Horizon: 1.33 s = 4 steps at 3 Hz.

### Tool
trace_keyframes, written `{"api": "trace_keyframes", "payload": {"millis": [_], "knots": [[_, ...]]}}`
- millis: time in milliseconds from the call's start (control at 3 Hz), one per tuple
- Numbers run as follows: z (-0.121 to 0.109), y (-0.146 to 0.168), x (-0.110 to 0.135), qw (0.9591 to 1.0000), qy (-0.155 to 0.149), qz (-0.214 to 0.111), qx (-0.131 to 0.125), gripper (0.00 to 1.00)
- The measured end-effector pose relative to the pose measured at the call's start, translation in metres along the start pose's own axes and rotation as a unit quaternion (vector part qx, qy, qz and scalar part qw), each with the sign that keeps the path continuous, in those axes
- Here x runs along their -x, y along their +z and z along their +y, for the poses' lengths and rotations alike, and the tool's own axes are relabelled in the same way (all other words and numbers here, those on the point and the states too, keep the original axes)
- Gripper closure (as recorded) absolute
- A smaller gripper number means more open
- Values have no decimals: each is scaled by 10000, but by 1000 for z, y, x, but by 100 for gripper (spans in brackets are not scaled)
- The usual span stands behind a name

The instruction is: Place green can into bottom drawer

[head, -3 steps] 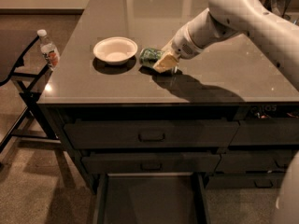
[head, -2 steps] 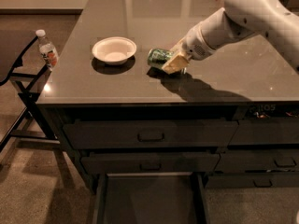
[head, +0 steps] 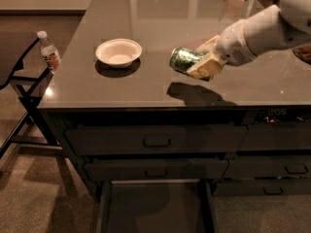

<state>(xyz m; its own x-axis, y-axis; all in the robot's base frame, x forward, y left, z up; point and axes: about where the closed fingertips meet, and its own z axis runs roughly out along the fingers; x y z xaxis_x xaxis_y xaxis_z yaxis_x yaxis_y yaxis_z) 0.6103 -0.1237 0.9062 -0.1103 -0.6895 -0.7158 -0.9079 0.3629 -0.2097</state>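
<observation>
Above the counter, the tool grips the green can.

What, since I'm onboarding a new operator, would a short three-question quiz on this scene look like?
1. True or false: the gripper is shut on the green can.
2. The bottom drawer is: A) pulled open, B) shut, C) taken out.
3. Short answer: what white dish sits on the counter?
Key: 1 true; 2 A; 3 the bowl.
</observation>
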Motion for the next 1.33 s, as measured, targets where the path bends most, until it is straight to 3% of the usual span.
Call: {"api": "trace_keyframes", "payload": {"millis": [667,1333], "knots": [[57,-52,-37,9998,-143,-12,-142,100],[132,-71,-90,9999,82,-66,-68,100]]}}
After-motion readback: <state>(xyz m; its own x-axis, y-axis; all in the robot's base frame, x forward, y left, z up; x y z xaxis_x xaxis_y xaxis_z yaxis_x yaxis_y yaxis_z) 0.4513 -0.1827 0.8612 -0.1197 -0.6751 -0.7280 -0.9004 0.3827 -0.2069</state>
